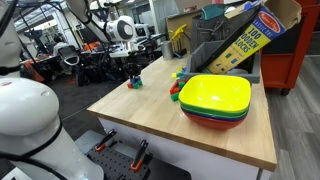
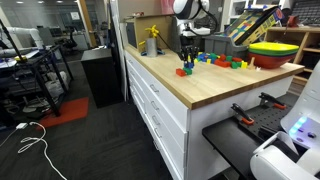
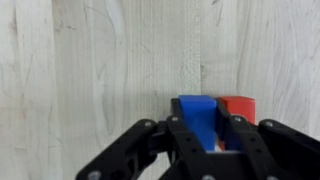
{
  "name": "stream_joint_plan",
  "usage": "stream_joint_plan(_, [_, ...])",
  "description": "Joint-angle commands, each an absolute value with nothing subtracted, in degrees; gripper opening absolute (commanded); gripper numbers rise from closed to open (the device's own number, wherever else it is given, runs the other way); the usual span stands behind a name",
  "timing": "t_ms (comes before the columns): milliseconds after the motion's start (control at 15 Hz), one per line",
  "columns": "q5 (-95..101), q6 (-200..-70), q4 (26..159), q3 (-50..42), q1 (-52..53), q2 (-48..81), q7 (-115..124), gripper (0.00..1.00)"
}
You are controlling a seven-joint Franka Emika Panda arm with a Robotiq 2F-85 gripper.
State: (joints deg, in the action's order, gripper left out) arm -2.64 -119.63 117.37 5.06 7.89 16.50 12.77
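Gripper (image 3: 212, 140), closed on the blue block (image 3: 198, 112), stands low over the table (image 1: 150, 125) in both exterior views, at the end opposite the bowls. Largest thing on the table is the box (image 1: 245, 40) of wooden blocks, tilted behind the bowls; next comes the stack of bowls (image 1: 215, 98), yellow uppermost; then a scatter of loose blocks (image 2: 225, 62) between bowls and gripper, well apart from the gripper. In the wrist view the red block (image 3: 238, 106) lies just beside the blue block, though whether the two touch cannot be told for certain, while the fingers (image 3: 182, 140) flank the blue one alone. Progress, as judged: the grasp is made, with the jaws standing on either side of the blue block; the block is held a little above the table and so is already lifted; setting it down elsewhere remains undone
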Motion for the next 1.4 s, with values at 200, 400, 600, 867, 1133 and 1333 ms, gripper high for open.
stream_joint_plan(200, [-5.34, -118.34, 115.32, 4.9, 7.48, 17.49, 13.26, 0.08])
stream_joint_plan(400, [-5.93, -119.01, 115.15, 4.68, 7.36, 17.81, 13.56, 0.08])
stream_joint_plan(600, [-5.63, -119.23, 114.95, 4.3, 7.34, 17.92, 14.05, 0.08])
stream_joint_plan(867, [-5.23, -119.21, 114.73, 4.06, 7.21, 17.94, 14.23, 0.08])
stream_joint_plan(1133, [-5.15, -119.17, 114.76, 4.09, 7.25, 17.88, 14.1, 0.08])
stream_joint_plan(1333, [-5.07, -119.15, 114.78, 4.1, 7.3, 18.01, 14.14, 0.08])
